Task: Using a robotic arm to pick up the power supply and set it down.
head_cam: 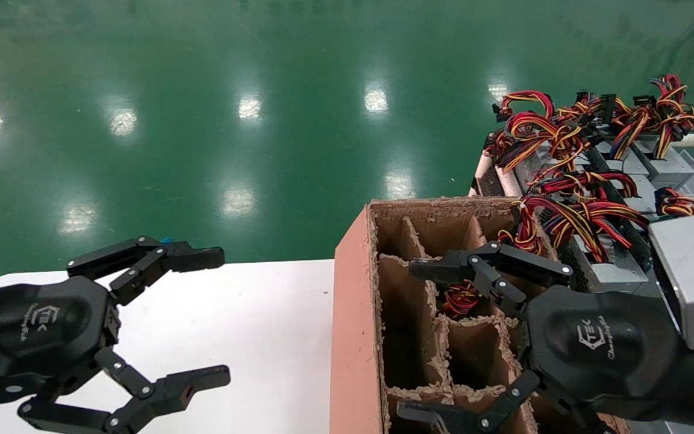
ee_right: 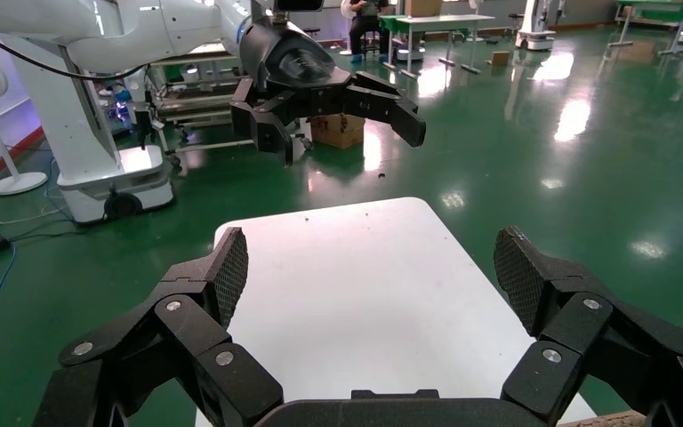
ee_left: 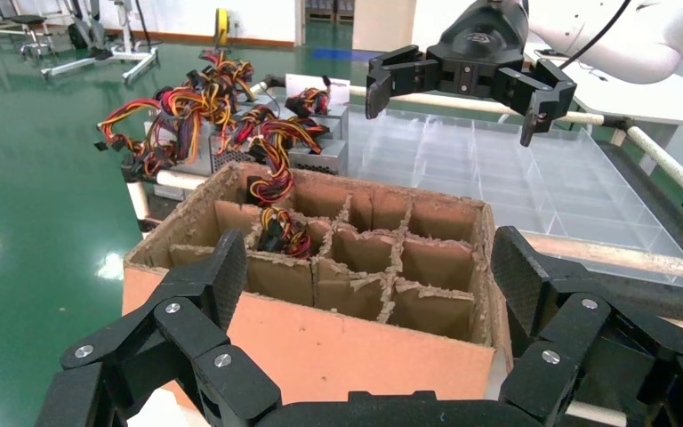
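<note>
**Power supply: rigid metal box, soft wire tail**

The power supply (head_cam: 609, 274) lies at about 1 to 2 o'clock of the carton (head_cam: 353, 325), among others alike. It looks heavy, stiff and smooth-sided; grip the case, not the springy wires. The right gripper (head_cam: 425, 340) hovers over the fibrous cardboard cells, jaws wide, empty. The left gripper (head_cam: 217, 319) hangs over the white worktop (head_cam: 262, 325), jaws wide, empty.

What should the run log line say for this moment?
left gripper: open, over white table | right gripper: open, empty, over carton | power supplies: on rack beside carton
</note>
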Motion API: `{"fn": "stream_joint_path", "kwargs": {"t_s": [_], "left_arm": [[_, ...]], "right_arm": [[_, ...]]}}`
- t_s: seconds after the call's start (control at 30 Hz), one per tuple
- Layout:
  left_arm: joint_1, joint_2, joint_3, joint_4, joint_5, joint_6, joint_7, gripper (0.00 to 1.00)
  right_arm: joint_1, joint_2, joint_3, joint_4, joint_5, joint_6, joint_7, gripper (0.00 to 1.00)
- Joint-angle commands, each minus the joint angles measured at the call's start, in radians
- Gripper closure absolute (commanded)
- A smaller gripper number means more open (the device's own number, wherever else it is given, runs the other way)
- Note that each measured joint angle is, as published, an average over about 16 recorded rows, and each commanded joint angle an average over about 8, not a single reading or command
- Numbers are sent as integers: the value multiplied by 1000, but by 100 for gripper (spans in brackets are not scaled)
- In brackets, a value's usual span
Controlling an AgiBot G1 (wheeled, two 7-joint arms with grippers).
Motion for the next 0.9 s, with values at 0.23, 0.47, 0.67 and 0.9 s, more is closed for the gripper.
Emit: {"fn": "stream_joint_path", "kwargs": {"t_s": [0.23,0.47,0.67,0.9], "left_arm": [[0,0,0,0,0,0,0,0],[0,0,0,0,0,0,0,0],[0,0,0,0,0,0,0,0],[0,0,0,0,0,0,0,0]], "right_arm": [[0,0,0,-1,0,0,0,0],[1,0,1,-1,-1,0,-1,0],[1,0,1,-1,-1,0,-1,0],[1,0,1,-1,-1,0,-1,0]]}}
